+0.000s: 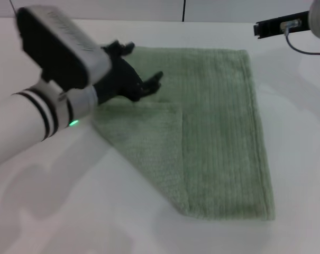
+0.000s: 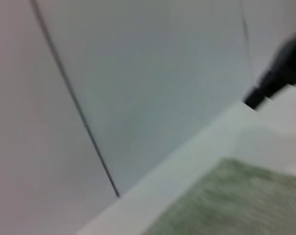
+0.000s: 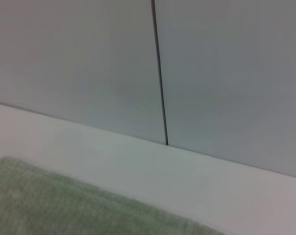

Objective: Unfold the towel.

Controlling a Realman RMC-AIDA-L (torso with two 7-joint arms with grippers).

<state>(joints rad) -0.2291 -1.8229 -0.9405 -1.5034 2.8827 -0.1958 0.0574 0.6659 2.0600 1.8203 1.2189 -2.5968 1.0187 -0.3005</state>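
Observation:
The pale green towel (image 1: 218,132) lies on the white table (image 1: 297,159). Its near left part is folded over onto the rest as a flap (image 1: 149,143), with the flap's corner near the towel's middle. My left gripper (image 1: 143,66) is over the towel's far left part, just beyond the flap, with its black fingers spread open and nothing between them. My right gripper (image 1: 268,26) hangs at the far right, beyond the towel's far right corner. The towel's edge also shows in the left wrist view (image 2: 236,200) and in the right wrist view (image 3: 50,200).
A pale wall with a dark vertical seam (image 3: 160,73) stands behind the table. A grey cable (image 1: 302,50) loops down from the right arm. In the left wrist view a black part (image 2: 280,73) shows far off.

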